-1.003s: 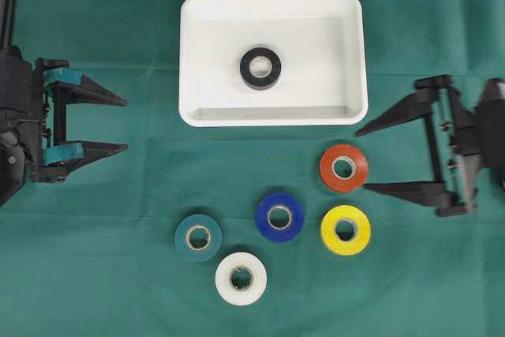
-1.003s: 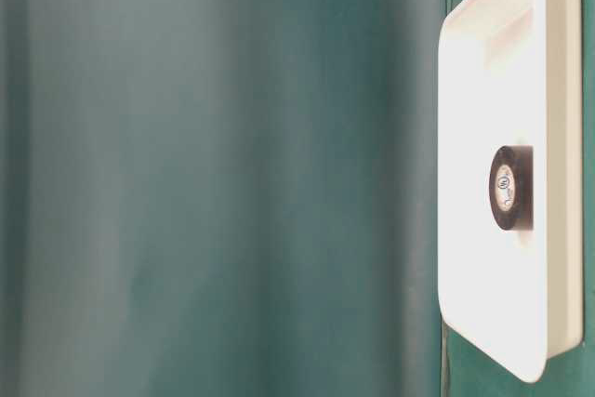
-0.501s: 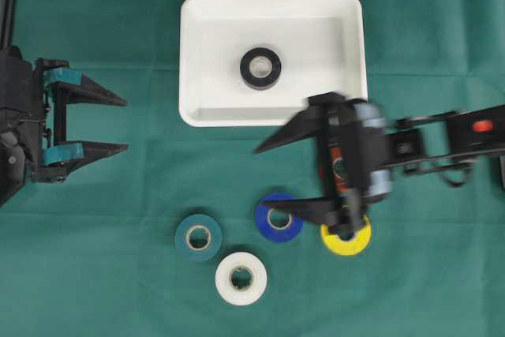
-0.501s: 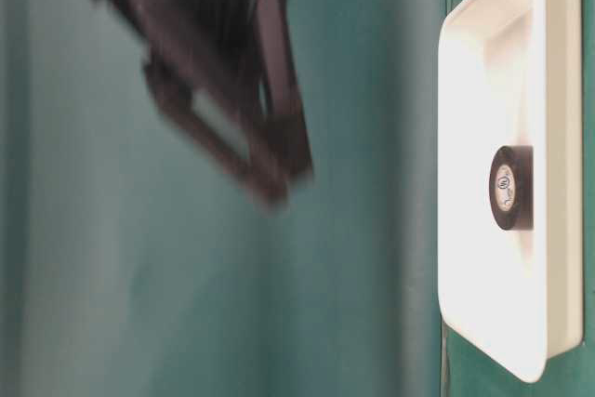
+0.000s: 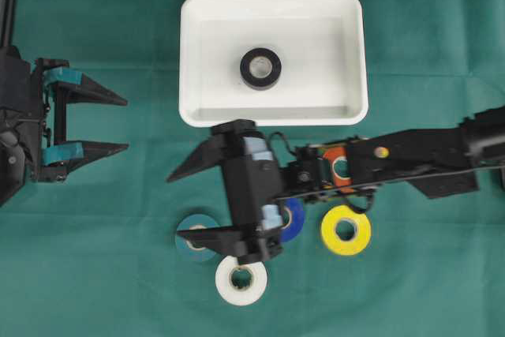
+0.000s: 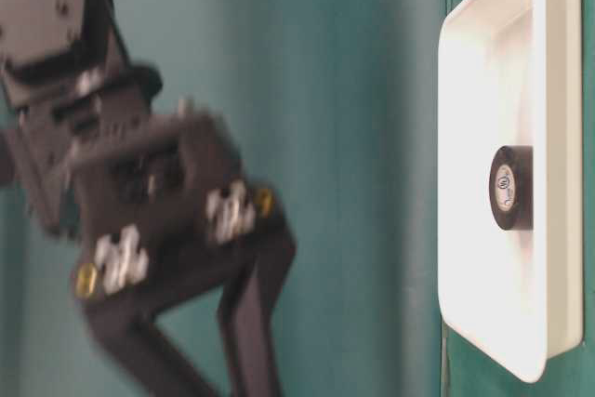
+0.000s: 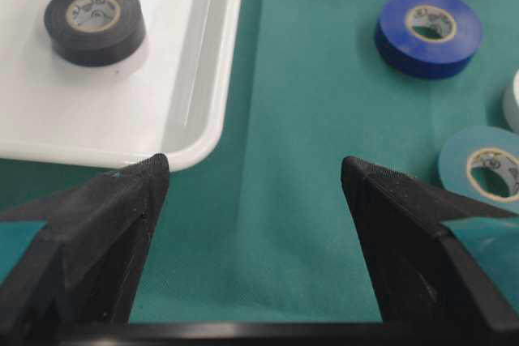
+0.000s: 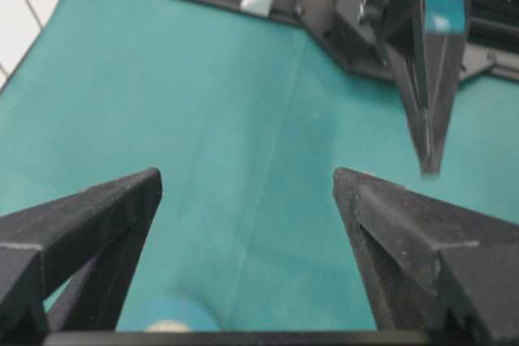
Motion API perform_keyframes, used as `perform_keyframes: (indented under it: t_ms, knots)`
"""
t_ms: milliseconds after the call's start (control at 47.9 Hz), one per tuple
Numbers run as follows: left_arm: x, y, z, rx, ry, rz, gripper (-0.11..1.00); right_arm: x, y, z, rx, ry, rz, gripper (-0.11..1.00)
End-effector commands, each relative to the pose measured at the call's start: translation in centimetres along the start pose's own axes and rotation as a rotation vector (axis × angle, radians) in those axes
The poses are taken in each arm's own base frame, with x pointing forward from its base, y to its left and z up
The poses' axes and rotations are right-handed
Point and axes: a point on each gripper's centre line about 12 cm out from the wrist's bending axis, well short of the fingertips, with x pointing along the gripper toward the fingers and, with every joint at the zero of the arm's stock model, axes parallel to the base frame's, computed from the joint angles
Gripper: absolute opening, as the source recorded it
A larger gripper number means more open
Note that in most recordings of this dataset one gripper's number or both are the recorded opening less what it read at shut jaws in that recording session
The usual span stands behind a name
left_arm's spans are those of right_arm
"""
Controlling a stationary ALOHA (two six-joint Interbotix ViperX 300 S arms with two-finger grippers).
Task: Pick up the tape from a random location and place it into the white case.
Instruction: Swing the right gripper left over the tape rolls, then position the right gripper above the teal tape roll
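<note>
Centre frame, low: right gripper spread wide, empty, poised over teal tape, likely lining up a grab. Far left: left gripper open, parked clear. White case upper centre, holding black tape. Loose below: white tape, yellow tape.

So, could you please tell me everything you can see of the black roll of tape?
The black roll of tape is a small glossy ring with a pale printed core. It lies flat, hole upward, near the middle of the shallow white plastic case, resting on its floor, clear of the walls. Neither gripper touches it; no other roll shares the case.
</note>
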Motion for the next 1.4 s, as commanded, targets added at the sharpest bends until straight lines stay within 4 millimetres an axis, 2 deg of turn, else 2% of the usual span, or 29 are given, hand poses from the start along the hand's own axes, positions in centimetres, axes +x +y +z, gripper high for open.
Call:
perform_keyframes:
  t_ms: [0,188,397,669,1024,1379]
  knots:
    - [0.1,0.0,0.6,-0.003,-0.020,0.002,0.84,0.2,0.2,2.4,0.004,-0.052,0.005,0.93]
    - [0.1,0.0,0.6,-0.003,-0.018,0.002,0.84,1.6,0.2,2.3,0.010,-0.012,0.002,0.93]
    - [0.1,0.0,0.6,-0.003,-0.018,0.002,0.84,1.8,0.2,1.9,0.043,0.038,-0.001,0.93]
    - [0.1,0.0,0.6,-0.003,-0.020,0.002,0.84,2.5,0.1,0.0,0.116,0.284,-0.028,0.93]
    - [0.1,0.0,0.6,-0.004,-0.020,0.002,0.84,3.4,0.0,-0.6,0.172,0.542,-0.072,0.93]
    - [0.1,0.0,0.6,-0.004,-0.019,0.002,0.84,3.4,0.0,-0.6,0.173,0.578,-0.078,0.93]
